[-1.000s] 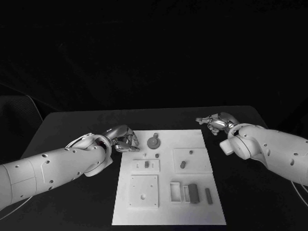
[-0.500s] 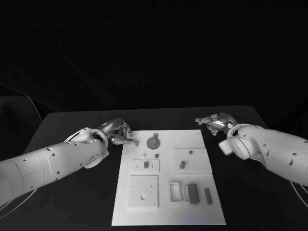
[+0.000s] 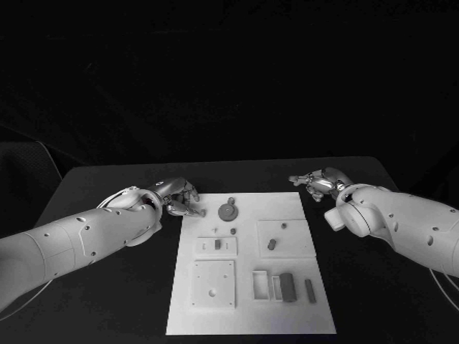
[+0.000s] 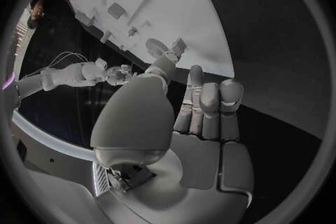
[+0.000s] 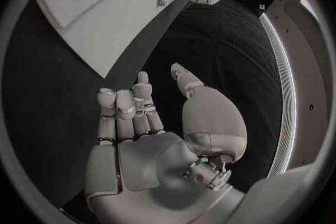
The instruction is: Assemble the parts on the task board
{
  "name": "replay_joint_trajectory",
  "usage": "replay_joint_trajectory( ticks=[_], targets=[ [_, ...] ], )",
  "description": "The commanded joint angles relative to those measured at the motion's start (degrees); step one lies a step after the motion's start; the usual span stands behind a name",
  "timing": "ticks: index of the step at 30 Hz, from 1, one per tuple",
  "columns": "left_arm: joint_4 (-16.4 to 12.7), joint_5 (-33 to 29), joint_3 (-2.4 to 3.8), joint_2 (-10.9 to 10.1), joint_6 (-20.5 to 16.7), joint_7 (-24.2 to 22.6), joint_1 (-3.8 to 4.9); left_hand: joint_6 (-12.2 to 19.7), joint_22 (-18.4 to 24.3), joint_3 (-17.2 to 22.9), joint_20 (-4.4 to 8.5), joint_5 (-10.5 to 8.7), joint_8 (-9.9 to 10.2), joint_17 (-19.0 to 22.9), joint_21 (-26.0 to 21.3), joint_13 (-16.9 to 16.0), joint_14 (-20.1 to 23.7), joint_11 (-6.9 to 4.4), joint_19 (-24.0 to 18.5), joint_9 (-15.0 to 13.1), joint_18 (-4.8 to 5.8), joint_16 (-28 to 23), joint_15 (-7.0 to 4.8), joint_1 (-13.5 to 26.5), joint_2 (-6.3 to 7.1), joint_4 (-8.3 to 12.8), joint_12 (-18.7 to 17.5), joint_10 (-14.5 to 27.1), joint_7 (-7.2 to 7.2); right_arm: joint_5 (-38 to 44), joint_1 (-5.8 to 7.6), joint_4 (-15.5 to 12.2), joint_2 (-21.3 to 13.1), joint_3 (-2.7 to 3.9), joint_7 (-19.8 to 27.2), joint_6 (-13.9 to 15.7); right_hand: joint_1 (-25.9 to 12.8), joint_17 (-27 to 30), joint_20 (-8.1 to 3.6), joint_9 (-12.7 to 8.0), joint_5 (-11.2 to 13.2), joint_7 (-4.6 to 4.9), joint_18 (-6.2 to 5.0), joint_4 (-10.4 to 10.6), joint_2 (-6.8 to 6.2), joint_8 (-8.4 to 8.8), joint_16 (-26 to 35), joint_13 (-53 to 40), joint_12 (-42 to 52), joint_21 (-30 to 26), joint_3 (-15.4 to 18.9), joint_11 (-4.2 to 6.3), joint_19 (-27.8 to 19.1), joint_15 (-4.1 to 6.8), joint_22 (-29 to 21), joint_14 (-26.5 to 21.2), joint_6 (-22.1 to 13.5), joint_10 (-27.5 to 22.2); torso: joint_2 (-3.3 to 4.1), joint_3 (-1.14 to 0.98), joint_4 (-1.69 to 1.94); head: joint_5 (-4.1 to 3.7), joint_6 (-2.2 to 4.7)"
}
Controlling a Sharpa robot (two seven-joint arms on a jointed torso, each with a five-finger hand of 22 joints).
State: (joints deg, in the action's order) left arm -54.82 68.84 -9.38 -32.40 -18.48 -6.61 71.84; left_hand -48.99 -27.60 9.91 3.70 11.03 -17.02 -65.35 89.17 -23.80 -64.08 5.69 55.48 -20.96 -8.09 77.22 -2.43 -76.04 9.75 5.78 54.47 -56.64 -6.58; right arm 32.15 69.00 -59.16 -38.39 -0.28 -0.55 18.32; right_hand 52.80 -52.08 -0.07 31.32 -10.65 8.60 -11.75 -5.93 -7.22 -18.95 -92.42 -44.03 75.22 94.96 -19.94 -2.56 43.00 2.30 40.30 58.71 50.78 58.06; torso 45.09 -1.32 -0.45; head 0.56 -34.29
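The worktop is plain black. On it, the task board is white, with raised white blocks. The parts are grey: a round one at the board's 12 o'clock, bars at 5 o'clock. Both arms are white; the left robot hand and right robot hand are silver.

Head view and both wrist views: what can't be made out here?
- Left hand, head view: whether its fingertips touch the task board edge; seen from above, a small gap wouldn't show.
- Small parts, head view: too small to tell shape.
- Right hand, head view: palm hidden behind the wrist.
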Motion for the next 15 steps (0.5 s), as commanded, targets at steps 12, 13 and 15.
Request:
replay_joint_trajectory(
  ticks=[12, 13, 15],
  targets=[
    [-1.15, 2.21, 0.06, -0.47, 8.14, -0.43, 0.06, 2.02, -0.11, -1.56, 0.35, -0.26, -0.18, -0.47, 0.46, -0.24, -0.22, 0.27, 0.47, 0.12, -1.59, 0.88, 0.31, 0.6, 0.7, -0.01, 0.23, -0.31, -0.23, 0.33, -0.13, 0.16, 0.06, 0.01, 0.07, -0.97, 0.15, 0.06, -0.04, 0.02, -0.04, 0.51, -1.31, -0.09, 0.59, -0.12, 0.36, 0.11, -0.4, 7.9, 0.15, 0.26, 0.31, 0.52, 0.1, 0.03, -0.01, 0.32, -0.13, 0.03, 0.07, -0.25, -0.34],
    [-1.13, 2.2, 0.06, -0.36, 8.15, -0.47, 0.06, 2.0, -0.12, -1.56, 0.36, -0.25, -0.21, -0.49, 0.48, -0.26, -0.24, 0.27, 0.5, 0.11, -1.6, 0.92, 0.31, 0.58, 0.66, 0.0, 0.26, -0.33, -0.22, 0.33, -0.13, 0.18, 0.08, 0.01, 0.06, -0.99, 0.15, 0.06, -0.04, 0.02, -0.04, 0.52, -1.32, -0.09, 0.6, -0.12, 0.37, 0.11, -0.4, 7.9, 0.15, 0.27, 0.31, 0.52, 0.1, 0.03, -0.02, 0.33, -0.12, 0.03, 0.12, -0.26, -0.32],
    [-1.09, 2.2, 0.06, -0.16, 8.31, -0.18, 0.06, 1.95, -0.16, -1.53, 0.39, -0.23, -0.3, -0.56, 0.59, -0.32, -0.31, 0.24, 0.6, 0.08, -1.62, 1.06, 0.29, 0.47, 0.53, 0.01, 0.39, -0.4, -0.17, 0.33, -0.13, 0.17, 0.13, 0.01, 0.04, -0.98, 0.15, 0.06, -0.04, 0.02, -0.04, 0.52, -1.32, -0.09, 0.61, -0.12, 0.37, 0.12, -0.4, 7.9, 0.15, 0.27, 0.32, 0.52, 0.1, 0.04, -0.02, 0.33, -0.11, 0.03, 0.15, -0.19, -0.31]
  ],
)
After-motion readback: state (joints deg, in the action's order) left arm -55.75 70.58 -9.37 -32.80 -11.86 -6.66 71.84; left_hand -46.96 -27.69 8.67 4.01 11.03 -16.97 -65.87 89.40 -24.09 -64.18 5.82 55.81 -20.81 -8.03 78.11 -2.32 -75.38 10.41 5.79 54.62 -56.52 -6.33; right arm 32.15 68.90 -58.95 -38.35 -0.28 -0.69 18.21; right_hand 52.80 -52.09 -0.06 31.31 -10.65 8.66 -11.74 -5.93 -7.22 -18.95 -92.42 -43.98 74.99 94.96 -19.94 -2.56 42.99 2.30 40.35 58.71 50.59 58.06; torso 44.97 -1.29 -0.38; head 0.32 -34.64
